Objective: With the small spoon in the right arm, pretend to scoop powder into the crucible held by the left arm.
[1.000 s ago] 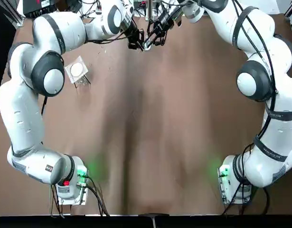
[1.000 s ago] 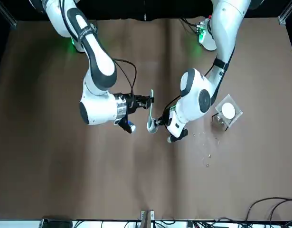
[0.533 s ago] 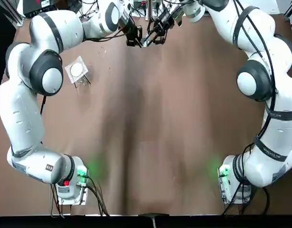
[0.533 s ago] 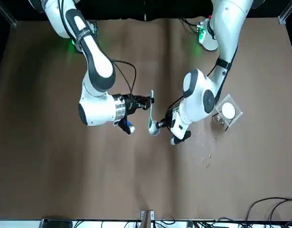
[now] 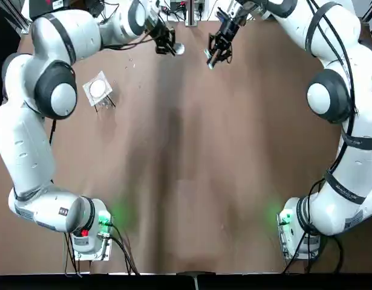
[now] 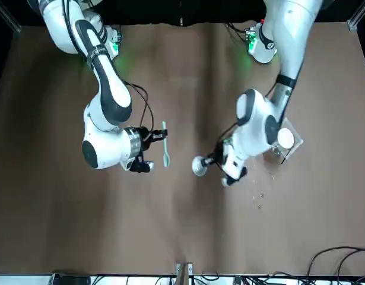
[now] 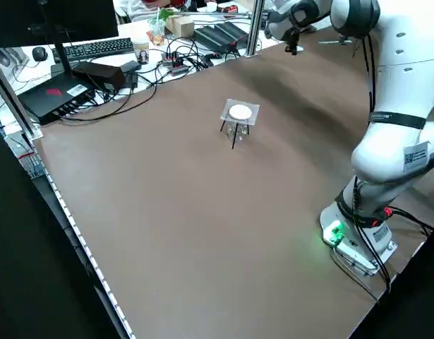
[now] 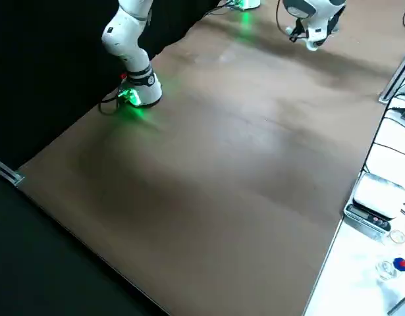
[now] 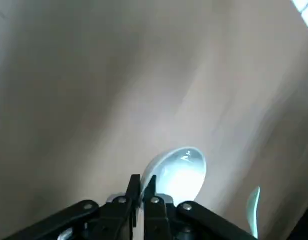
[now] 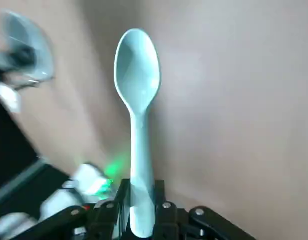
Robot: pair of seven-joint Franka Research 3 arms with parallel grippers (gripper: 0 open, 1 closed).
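Above the far side of the brown table [image 6: 182, 237], the left gripper [image 6: 210, 161] is clenched on the rim of a small white crucible [image 6: 199, 166]. The right gripper [image 6: 155, 136] grasps the handle of a pale green spoon [image 6: 165, 151]. The spoon's bowl hangs clear, beside the crucible but apart from it.

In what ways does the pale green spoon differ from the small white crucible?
The pale green spoon is long and slim; the small white crucible is short and round. The right gripper holds the spoon by its handle; the left gripper pinches the crucible's edge. Both are held above the table, apart from each other.
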